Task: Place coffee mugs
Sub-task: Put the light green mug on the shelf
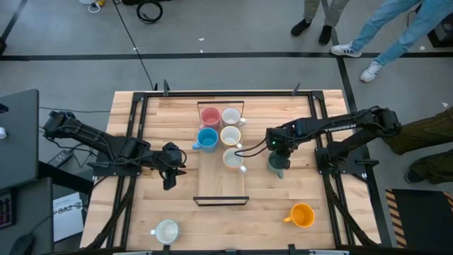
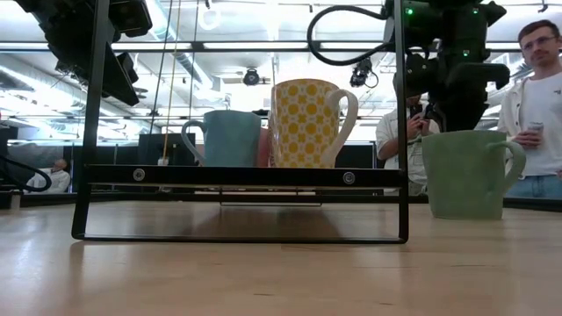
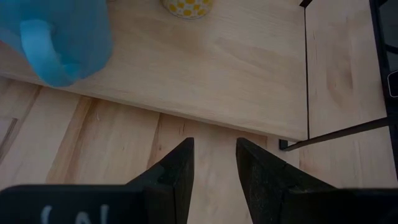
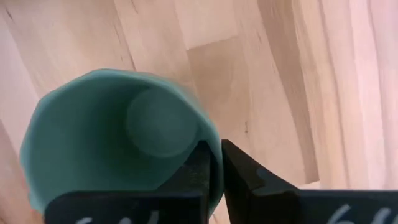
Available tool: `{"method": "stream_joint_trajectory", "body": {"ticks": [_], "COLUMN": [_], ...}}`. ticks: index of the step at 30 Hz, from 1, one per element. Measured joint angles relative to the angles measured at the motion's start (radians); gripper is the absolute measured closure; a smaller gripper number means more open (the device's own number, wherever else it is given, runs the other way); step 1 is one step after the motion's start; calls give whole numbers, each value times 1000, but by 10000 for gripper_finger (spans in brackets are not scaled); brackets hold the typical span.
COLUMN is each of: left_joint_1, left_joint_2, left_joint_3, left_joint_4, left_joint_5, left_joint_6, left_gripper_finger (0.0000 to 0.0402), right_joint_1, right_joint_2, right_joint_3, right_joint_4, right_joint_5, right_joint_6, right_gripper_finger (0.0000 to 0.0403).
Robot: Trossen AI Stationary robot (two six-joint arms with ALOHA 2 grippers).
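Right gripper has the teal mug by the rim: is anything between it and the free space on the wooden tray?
Nothing visible blocks it. The right gripper pinches the teal mug just right of the wooden tray; the yellow-patterned mug sits near that edge, with bare board in front of it.

Wooden table (image 1: 141,212) carries a black-framed tray (image 1: 221,191) at centre. People (image 2: 537,96) stand beyond the far edge.

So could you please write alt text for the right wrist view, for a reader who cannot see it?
The right tool is pinched shut on the rim of a teal green mug, seen from above with its empty inside showing. The mug stands upright on the light wooden table.
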Motion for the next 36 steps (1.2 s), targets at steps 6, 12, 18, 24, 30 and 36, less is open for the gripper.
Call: {"method": "stream_joint_trajectory", "body": {"ticks": [6,12,18,24,30,36], "left_joint_1": [0,0,0,0,1,1], "left_joint_2": [0,0,0,0,0,2], "left_joint_3": [0,0,0,0,0,0], "left_joint_4": [3,45,122,223,424,692], "left_joint_5": [0,0,0,-26,-151,-323], "left_joint_6": [0,0,5,39,203,438], "left_gripper_finger": [276,276,276,276,276,276], "right_joint_1": [1,1,1,-18,-71,-139], "right_joint_2": [3,3,3,3,3,3], "right_joint_3": [19,101,239,380,479,531], "right_joint_4": [-13,-70,-259,-311,-315,-307], "right_joint_5": [-24,-54,-59,-42,21,48], "right_joint_6": [114,216,374,525,582,630], "right_gripper_finger": [375,377,376,377,377,377]}}
